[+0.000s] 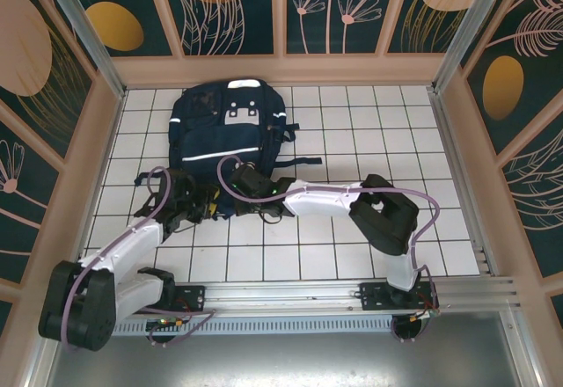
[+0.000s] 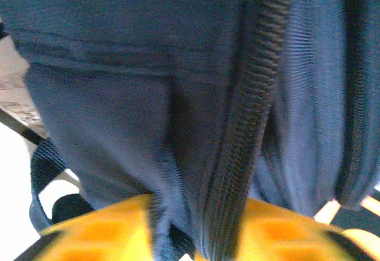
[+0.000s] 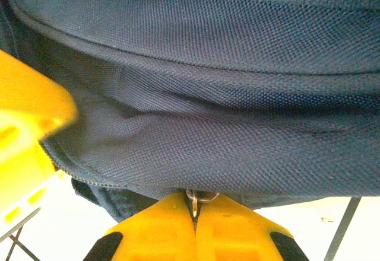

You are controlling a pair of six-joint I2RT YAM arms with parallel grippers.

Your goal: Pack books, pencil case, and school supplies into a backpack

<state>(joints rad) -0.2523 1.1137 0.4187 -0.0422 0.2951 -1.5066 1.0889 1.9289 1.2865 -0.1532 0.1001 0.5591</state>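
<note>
Fabric and yellow fingers fill the close views as two arms reach from the near side of the table [image 1: 352,237]. On the nearer side, the left gripper [image 1: 199,202] is at the near-left corner of the backpack [image 1: 227,123]. Its fingers [image 2: 89,234] stand either side of a fold of navy cloth and a line of zip teeth [image 2: 249,124]. The fold fills the gap, but whether it is pinched tight cannot be told. Just beyond, the right gripper [image 1: 239,178] sits mid-way along the bag's near edge, fingers pressed together on a small metal zip pull [image 3: 199,196] under the seam. The backpack lies flat toward the far wall, grey patches at its far end.
</note>
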